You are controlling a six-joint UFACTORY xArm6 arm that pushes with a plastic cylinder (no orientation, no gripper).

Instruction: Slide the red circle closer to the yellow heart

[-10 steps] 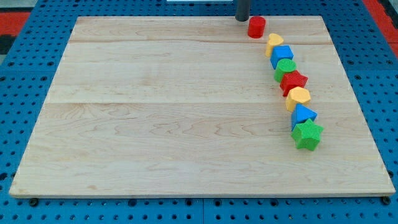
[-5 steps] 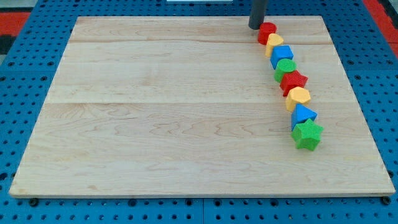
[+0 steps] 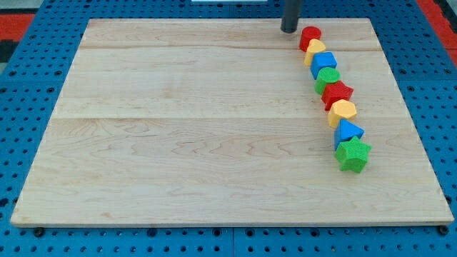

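The red circle sits near the top right of the wooden board. It touches the yellow heart just below it. My tip stands a little to the left of the red circle, apart from it by a small gap.
Below the heart a line of touching blocks runs down the right side: a blue block, a green circle, a red star, a yellow hexagon, a blue triangle, a green star.
My tip pushed the red circle right and down until it touched the yellow heart. It then drew back a little to the left.
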